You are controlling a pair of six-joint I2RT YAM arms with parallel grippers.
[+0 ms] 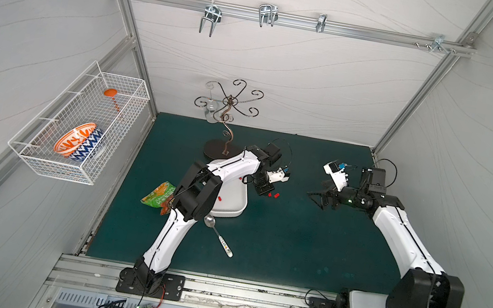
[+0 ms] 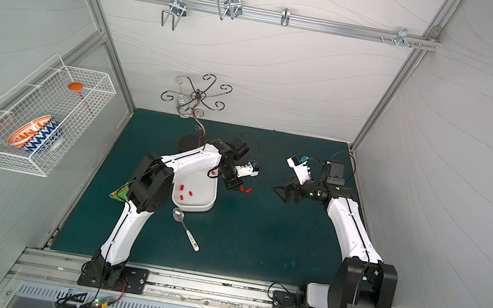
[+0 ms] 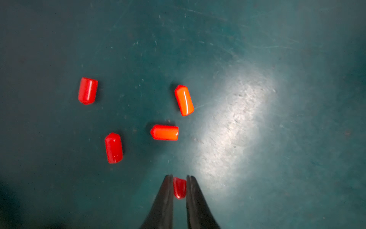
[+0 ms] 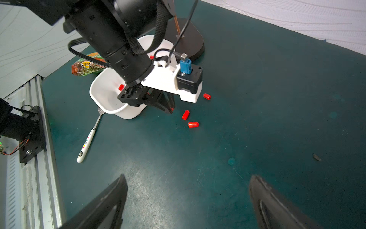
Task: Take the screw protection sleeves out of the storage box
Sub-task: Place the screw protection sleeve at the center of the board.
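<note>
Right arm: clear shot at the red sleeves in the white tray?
Doubtful. The left arm hangs over the shallow white plastic tray, and the left claw sits between it and the open right claw.

Illumination and image quality across four simultaneous views
Both top views are lit evenly and diffusely from above, with soft shadows under the arms and wide-angle stretching toward the corners; the left wrist view is dim and slightly soft, with a bright glare patch on the green mat (image 3: 233, 123). The screw protection sleeves (image 3: 183, 100) nearest the glare wash to orange, and the screw protection sleeve (image 3: 179, 188) pinched in the left gripper (image 3: 179, 176) sits in dark shadow; in the right wrist view the spread fingers of the right gripper (image 4: 189, 176) are blurred at the near edge
</note>
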